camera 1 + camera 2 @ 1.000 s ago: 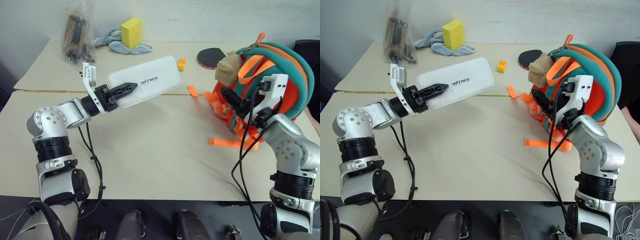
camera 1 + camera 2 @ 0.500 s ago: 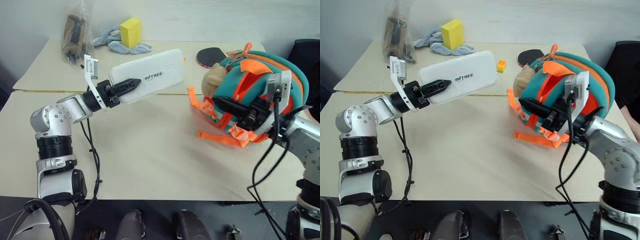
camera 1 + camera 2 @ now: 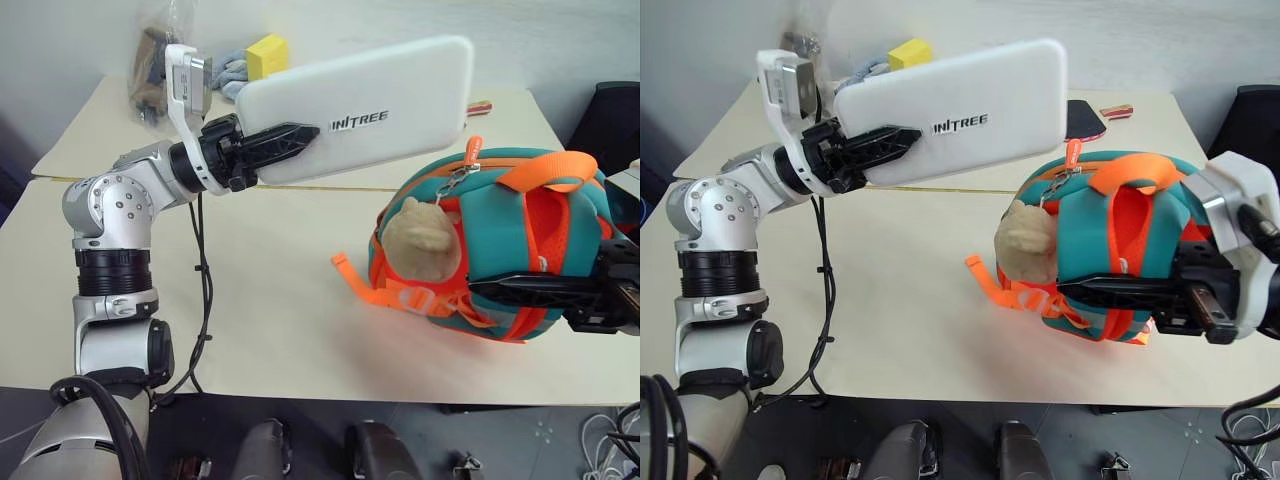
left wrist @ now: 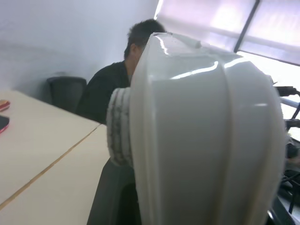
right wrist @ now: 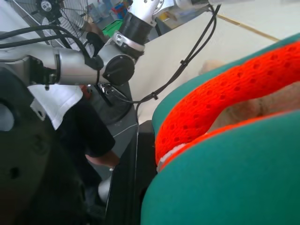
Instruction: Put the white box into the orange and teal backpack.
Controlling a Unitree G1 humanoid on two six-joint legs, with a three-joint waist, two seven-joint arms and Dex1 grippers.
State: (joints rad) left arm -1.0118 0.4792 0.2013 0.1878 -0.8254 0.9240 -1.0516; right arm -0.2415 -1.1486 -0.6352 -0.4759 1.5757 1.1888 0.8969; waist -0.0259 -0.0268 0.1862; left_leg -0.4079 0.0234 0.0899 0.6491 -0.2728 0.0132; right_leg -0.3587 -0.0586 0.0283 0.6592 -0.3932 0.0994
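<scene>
A: From the left eye, what lies around the work?

B: The left hand (image 3: 285, 150) is clamped on one end of the white box (image 3: 370, 100), holding it in the air above the surface (image 3: 250, 300), tilted up toward the far side. Behind it are a yellow foam block (image 3: 264, 55), a bluish cloth (image 3: 228, 72) and a clear plastic bag (image 3: 152, 70) near the back edge. The orange and teal backpack (image 3: 500, 250) is held upright close to the near right edge, its tan plush head (image 3: 420, 245) facing the middle and an orange strap (image 3: 365, 285) trailing onto the surface.

A: And the right eye?

B: The right hand (image 3: 1090, 290) is clenched on the backpack, fingers lying across its lower front. A dark paddle (image 3: 1085, 118) and a small red item (image 3: 1116, 110) sit behind the backpack. The box's free end hangs just above the backpack's top loop (image 3: 1073, 155). The middle of the surface between arm and backpack is open.

A: Left wrist?

B: The box's rounded end (image 4: 206, 136) blocks most of the sight; beside it, a seated person in dark clothes (image 4: 117, 89) and a seam in the surface (image 4: 47, 164).

A: Right wrist?

B: Teal fabric and an orange mesh strap (image 5: 225, 103) up close; beyond, the left arm (image 5: 79, 65) and the surface's edge.
</scene>
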